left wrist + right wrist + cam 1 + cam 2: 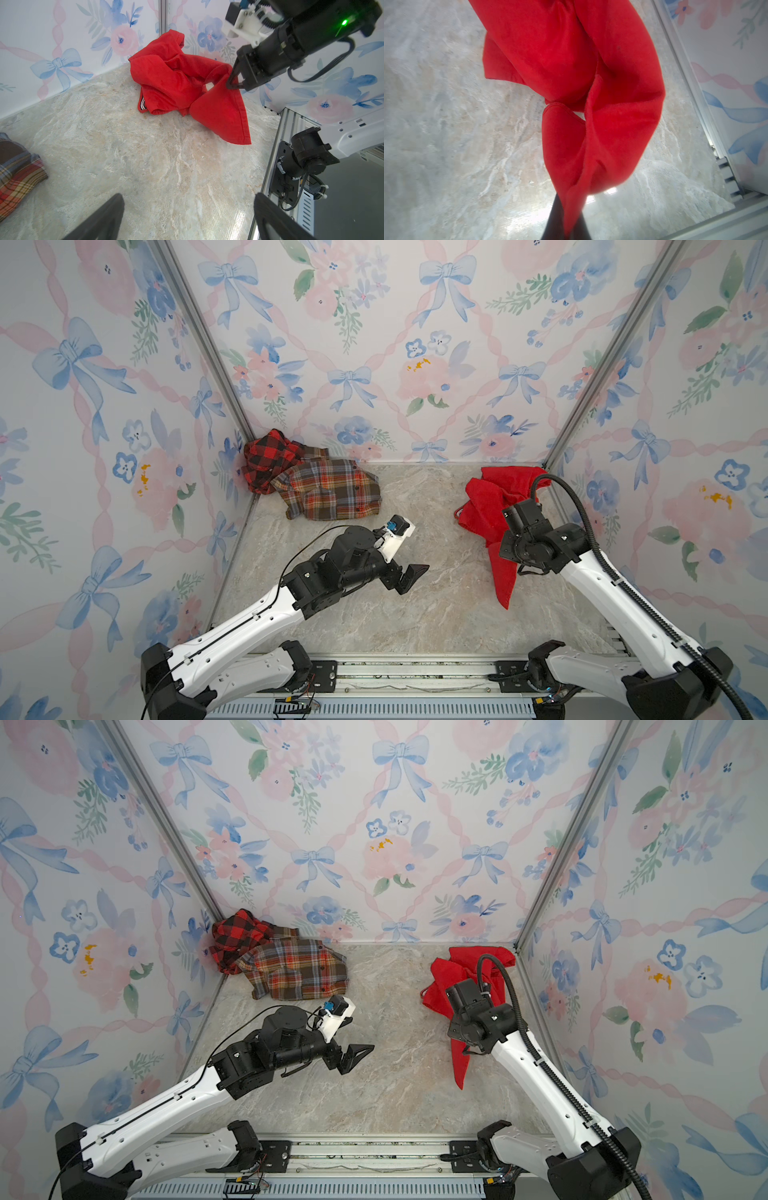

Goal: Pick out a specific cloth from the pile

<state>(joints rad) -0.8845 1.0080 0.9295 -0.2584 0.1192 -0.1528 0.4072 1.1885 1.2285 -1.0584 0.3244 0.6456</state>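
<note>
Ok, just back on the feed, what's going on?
The right end effector is shut on a fold of the red cloth, raised off the table near the right wall. The left end effector is open and empty, over the middle. The pile, a checked cloth and plaid shirt, sits in the far left corner.

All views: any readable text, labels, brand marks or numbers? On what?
No readable text in any view.
red cloth: only a striped edge, no lettering.
plaid shirt and checked cloth: no tag or print visible.
right arm: a small white mark on a joint, too small to read.
green light on that arm's wrist: a lamp only, no characters.
</note>
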